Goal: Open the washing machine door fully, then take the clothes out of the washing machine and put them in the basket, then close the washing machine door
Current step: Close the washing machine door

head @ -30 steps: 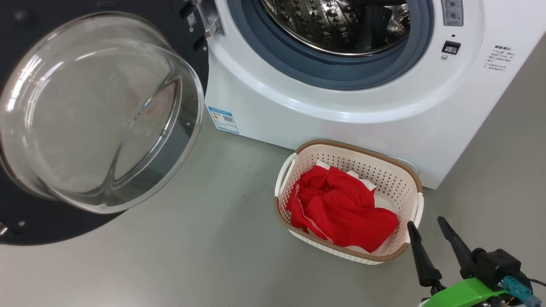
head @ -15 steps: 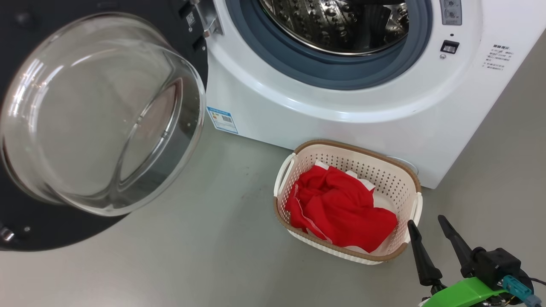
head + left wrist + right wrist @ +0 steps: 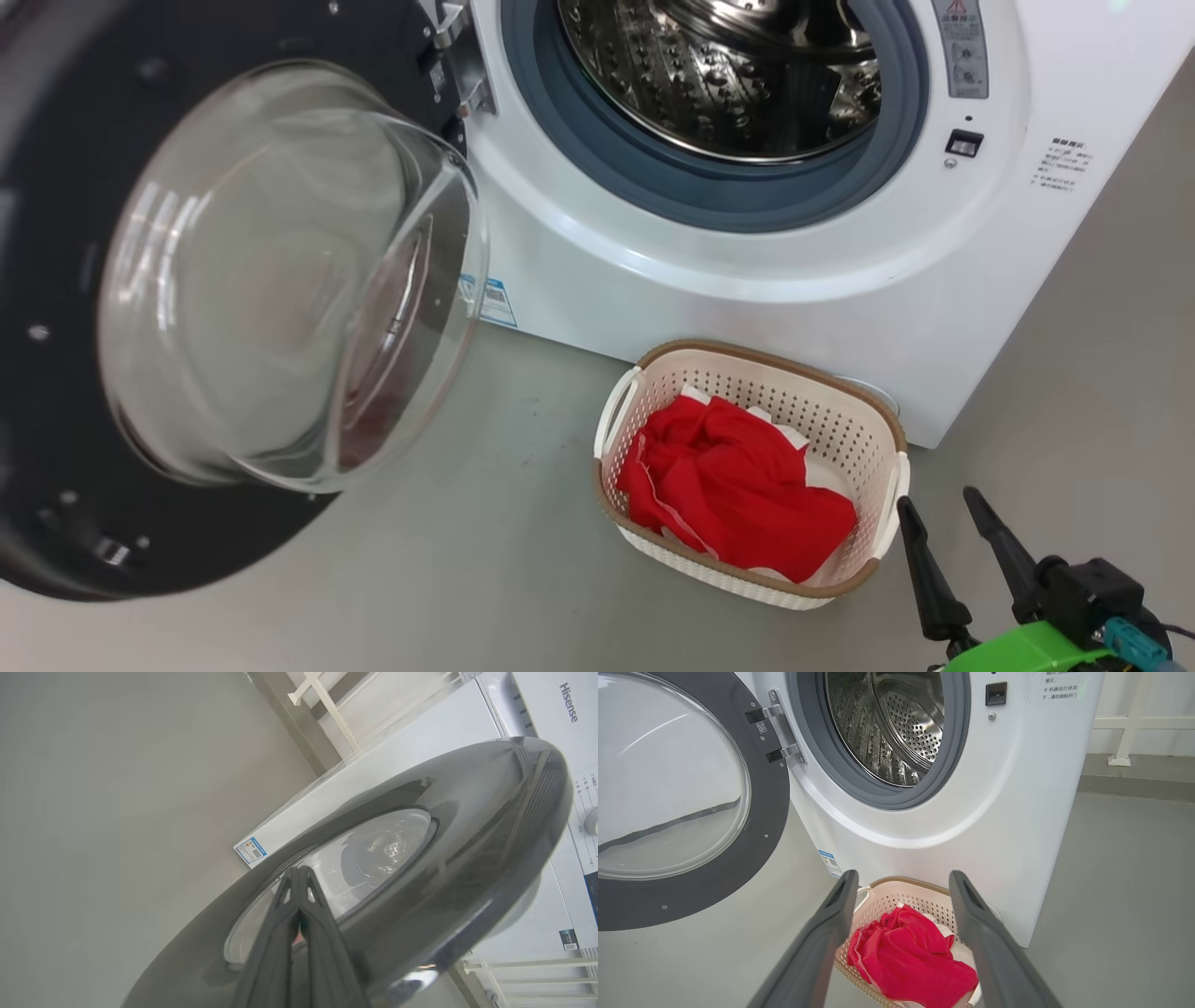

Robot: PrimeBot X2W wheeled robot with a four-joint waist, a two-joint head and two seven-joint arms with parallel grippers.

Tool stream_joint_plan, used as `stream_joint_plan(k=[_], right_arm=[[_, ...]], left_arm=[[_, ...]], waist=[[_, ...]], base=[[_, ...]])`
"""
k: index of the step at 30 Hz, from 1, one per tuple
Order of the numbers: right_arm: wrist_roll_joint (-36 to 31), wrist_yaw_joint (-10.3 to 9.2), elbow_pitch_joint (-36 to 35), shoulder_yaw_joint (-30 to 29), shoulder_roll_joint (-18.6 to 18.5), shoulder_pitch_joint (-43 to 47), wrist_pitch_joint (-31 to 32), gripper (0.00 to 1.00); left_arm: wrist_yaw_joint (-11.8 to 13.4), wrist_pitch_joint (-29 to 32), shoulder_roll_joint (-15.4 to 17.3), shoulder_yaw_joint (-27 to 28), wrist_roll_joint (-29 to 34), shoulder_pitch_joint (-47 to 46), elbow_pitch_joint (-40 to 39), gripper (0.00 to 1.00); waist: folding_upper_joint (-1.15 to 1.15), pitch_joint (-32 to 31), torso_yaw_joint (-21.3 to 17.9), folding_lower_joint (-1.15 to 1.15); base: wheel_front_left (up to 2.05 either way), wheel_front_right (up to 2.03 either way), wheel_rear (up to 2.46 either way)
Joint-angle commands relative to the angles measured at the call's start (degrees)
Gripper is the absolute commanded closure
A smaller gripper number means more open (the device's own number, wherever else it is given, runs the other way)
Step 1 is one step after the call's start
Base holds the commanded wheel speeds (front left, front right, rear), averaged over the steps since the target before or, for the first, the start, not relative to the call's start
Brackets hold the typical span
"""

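Note:
The washing machine [image 3: 747, 280] stands with its steel drum [image 3: 728, 75] empty. Its door [image 3: 56, 233] hangs partly swung at the left, glass window [image 3: 280, 280] bulging toward the opening. The red clothes [image 3: 738, 485] lie in the basket [image 3: 747, 353] on the floor before the machine. My right gripper [image 3: 937, 499] hovers open just right of the basket, with nothing between its fingers. In the right wrist view the gripper [image 3: 901, 882] frames the clothes [image 3: 906, 952]. In the left wrist view my left gripper [image 3: 299, 872] is shut, its tips against the door's [image 3: 467, 835] outer face.
Grey floor [image 3: 467, 560] spreads around the basket and under the door. A blue sticker [image 3: 495, 301] marks the machine's lower corner. A white rail frame [image 3: 1125, 723] stands against the wall behind the machine, to its right.
The door has swung toward the machine's opening, its glass bowl now further right. The head camera has tilted, showing more of the drum. The right gripper has held still.

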Motion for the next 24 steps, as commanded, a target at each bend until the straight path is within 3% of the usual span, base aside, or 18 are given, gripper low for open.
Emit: stream_joint_plan(k=[1, 11, 24], right_arm=[[-0.1, 0.02, -1.5, 0.9, -0.3, -0.2, -0.4, 0.00], [0.2, 0.02, -1.5, 0.8, 0.1, 0.4, -0.4, 0.00], [0.4, 0.02, -1.7, 0.4, 0.4, 0.9, -0.4, 0.00]], left_arm=[[-0.4, 1.9, 3.5, 0.6, -1.3, 0.9, -3.6, 1.00], [-0.4, 5.5, 3.6, -1.0, -4.9, 4.6, -12.4, 1.00], [-0.4, 7.8, 1.4, -3.3, -8.4, 8.7, -25.6, 1.00]], waist=[[0.00, -0.6, 0.1, 0.00], [0.00, -1.9, -0.1, 0.00], [0.00, -2.7, -1.4, 0.00]], base=[[0.00, 0.00, 0.00], [0.00, 0.00, 0.00], [0.00, 0.00, 0.00]])
